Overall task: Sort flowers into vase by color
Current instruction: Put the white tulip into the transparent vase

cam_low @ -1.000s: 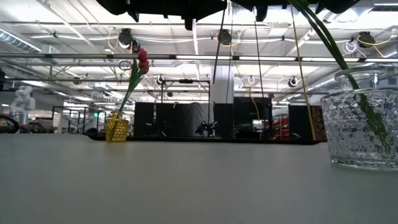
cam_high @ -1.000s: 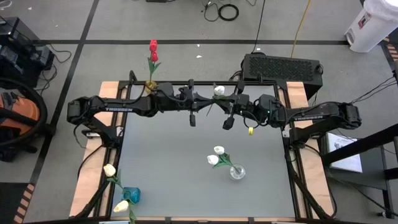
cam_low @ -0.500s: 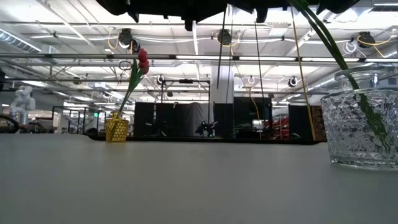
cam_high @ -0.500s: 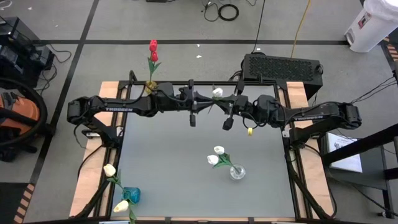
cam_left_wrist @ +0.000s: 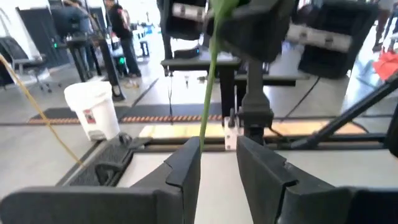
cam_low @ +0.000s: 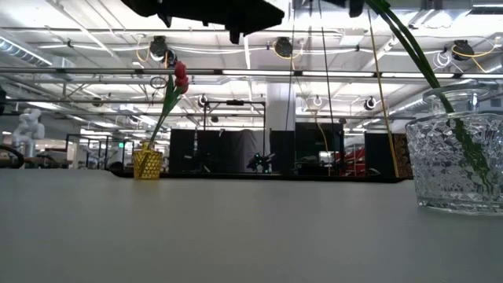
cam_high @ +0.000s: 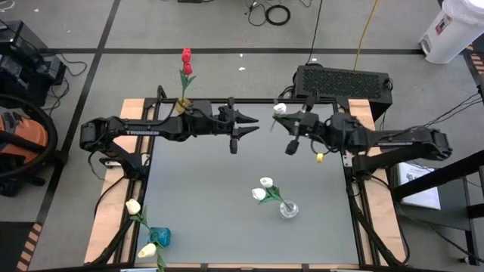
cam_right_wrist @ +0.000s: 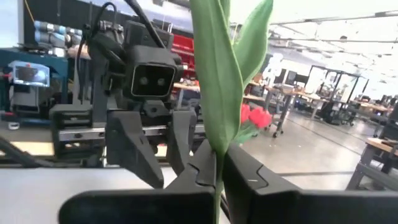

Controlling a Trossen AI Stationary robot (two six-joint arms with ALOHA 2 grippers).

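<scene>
White tulip [cam_high: 280, 108] in the right gripper [cam_high: 291, 128], others in vases.

A white bucket [cam_left_wrist: 94, 109] stands on the floor, with an orange vacuum [cam_high: 21, 136] beside the table [cam_high: 227, 196].

A grey tabletop [cam_low: 236, 236] is stretching level toward a wide hall with ceiling lights. Far back on the left, a small yellow vase [cam_low: 146, 163] is holding red tulips [cam_low: 181, 77] on a leaning green stem. At the right edge, a cut-glass vase [cam_low: 456, 161] is standing close, green stems [cam_low: 409, 47] rising from it. Dark arm parts [cam_low: 204, 10] are hanging overhead.
</scene>
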